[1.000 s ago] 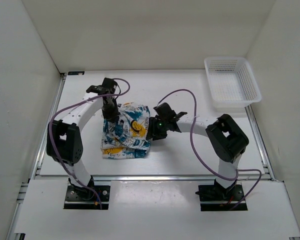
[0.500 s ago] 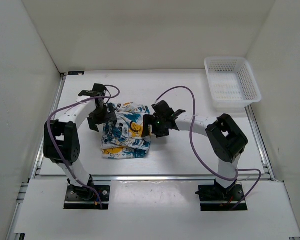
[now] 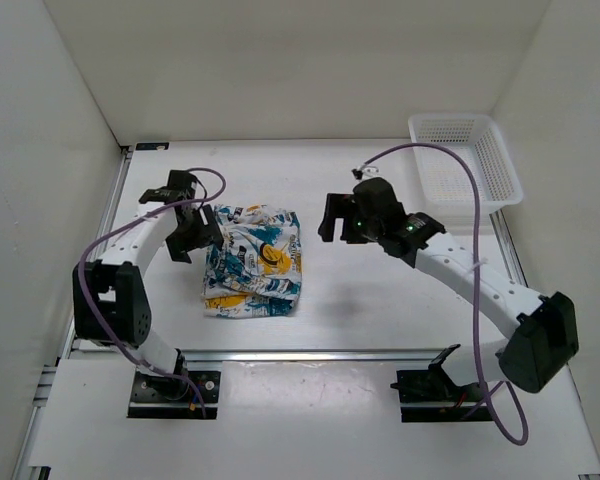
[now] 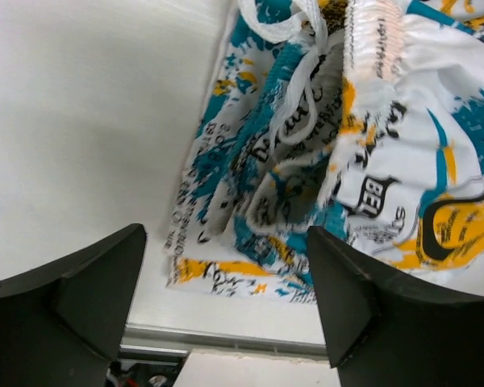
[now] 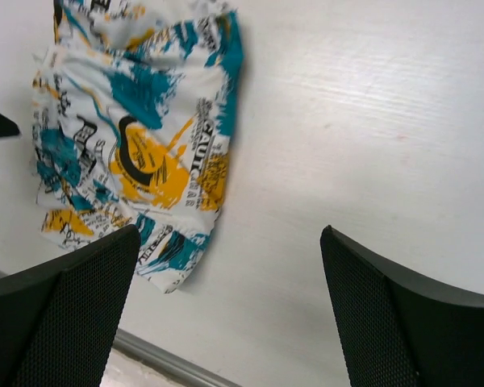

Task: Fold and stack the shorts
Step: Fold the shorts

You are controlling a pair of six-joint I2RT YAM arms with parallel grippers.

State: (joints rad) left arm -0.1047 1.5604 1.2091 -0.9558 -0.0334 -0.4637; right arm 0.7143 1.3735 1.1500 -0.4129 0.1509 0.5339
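One basket point(image 3: 475, 202) well apart from shorts point(image 3: 252, 262)

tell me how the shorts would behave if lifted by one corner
The shorts would probably go floppy and unfold, since the fabric lies in soft, wrinkled layers. They look light: thin cloth, lying nearly flat on the table. The loose drawstring would likely dangle and could snag.
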